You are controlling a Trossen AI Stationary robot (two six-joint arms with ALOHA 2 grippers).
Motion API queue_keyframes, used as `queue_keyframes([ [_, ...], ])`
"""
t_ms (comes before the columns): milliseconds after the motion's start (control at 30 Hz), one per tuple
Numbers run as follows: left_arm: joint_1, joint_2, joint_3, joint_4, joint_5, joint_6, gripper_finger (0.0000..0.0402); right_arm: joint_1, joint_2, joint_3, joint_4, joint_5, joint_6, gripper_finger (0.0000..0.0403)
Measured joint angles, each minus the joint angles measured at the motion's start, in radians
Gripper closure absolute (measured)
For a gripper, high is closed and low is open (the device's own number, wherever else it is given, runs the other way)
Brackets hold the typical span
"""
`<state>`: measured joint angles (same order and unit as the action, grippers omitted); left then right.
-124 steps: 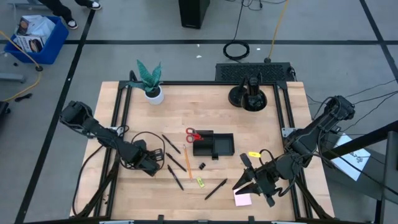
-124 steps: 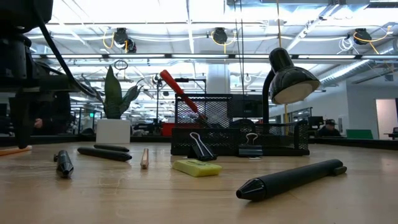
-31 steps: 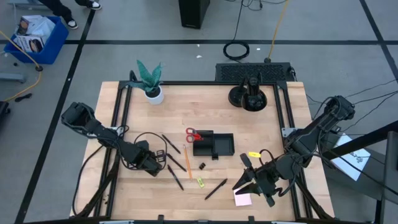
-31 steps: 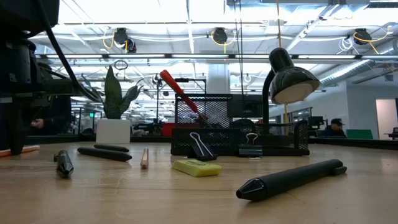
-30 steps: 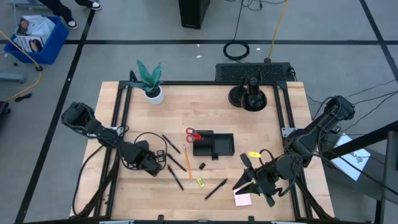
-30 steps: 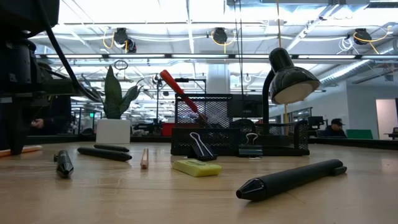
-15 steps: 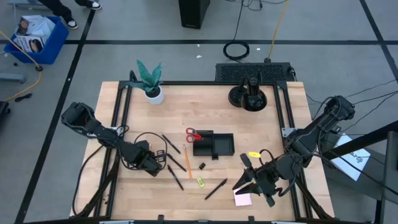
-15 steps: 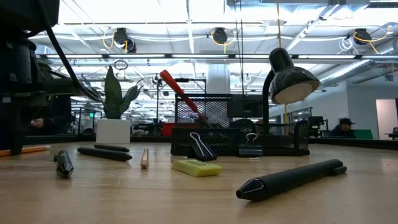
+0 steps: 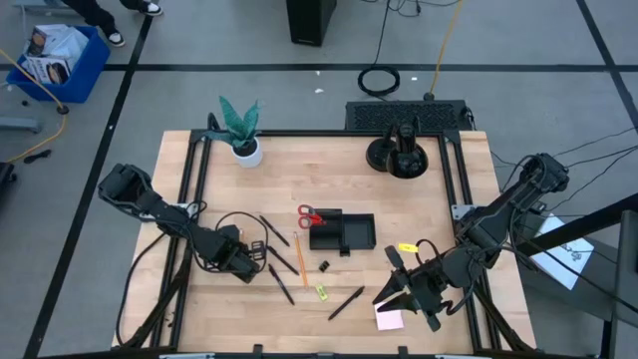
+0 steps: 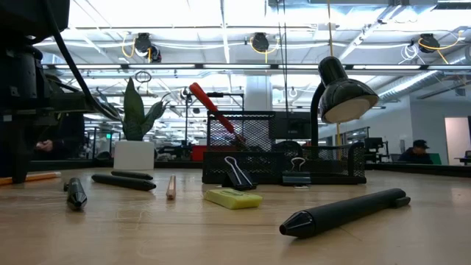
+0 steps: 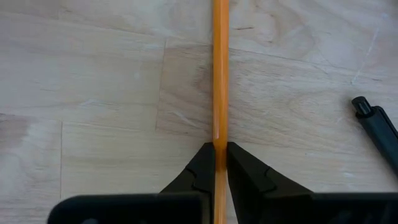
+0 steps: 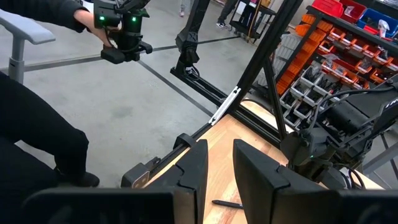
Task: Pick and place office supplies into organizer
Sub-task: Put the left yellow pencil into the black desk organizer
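My left gripper (image 9: 251, 262) points down at the table's near left, shut on a thin orange pencil (image 11: 220, 74) that also shows in the low view (image 10: 37, 177). My right gripper (image 12: 221, 168) hangs raised over the near right, open and holding nothing. The black organizer (image 9: 342, 233) stands mid-table, and the red-handled scissors (image 10: 210, 103) stick up tilted from its left end. Another pencil (image 9: 299, 257), black pens (image 9: 346, 302), a clip (image 9: 324, 265), a yellow-green piece (image 9: 321, 291) and a pink pad (image 9: 389, 319) lie on the wood. My left gripper pinches the orange pencil's shaft (image 11: 220, 134) between its two fingers (image 11: 202, 171). The fingers come from above, pointing down, one on each side of the shaft. The pencil lies level, at the tabletop; which place along its length is held stays hidden by the gripper.
A plant in a white pot (image 9: 240, 130) stands at the far left and a round black stand with a lamp (image 9: 399, 155) at the far right. A loose cable loop (image 9: 234, 224) lies beside my left gripper. A person (image 12: 37, 124) stands beyond the table.
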<state>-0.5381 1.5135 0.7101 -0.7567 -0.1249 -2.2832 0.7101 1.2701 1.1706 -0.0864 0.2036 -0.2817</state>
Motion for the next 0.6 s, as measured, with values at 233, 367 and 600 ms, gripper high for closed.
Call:
queue_keyframes([
  [233, -0.001, -0.003, -0.001, 0.000, -0.005, 0.011, 0.0370, 0.000, 0.000, 0.000, 0.000, 0.000, 0.000, 0.0332],
  [367, -0.003, -0.006, -0.001, 0.000, -0.011, 0.011, 0.0370, 0.000, 0.000, 0.000, 0.000, 0.000, 0.000, 0.0332],
  [600, -0.013, -0.008, -0.002, 0.000, -0.023, 0.011, 0.0371, 0.000, 0.000, 0.000, 0.000, 0.000, 0.000, 0.0332],
])
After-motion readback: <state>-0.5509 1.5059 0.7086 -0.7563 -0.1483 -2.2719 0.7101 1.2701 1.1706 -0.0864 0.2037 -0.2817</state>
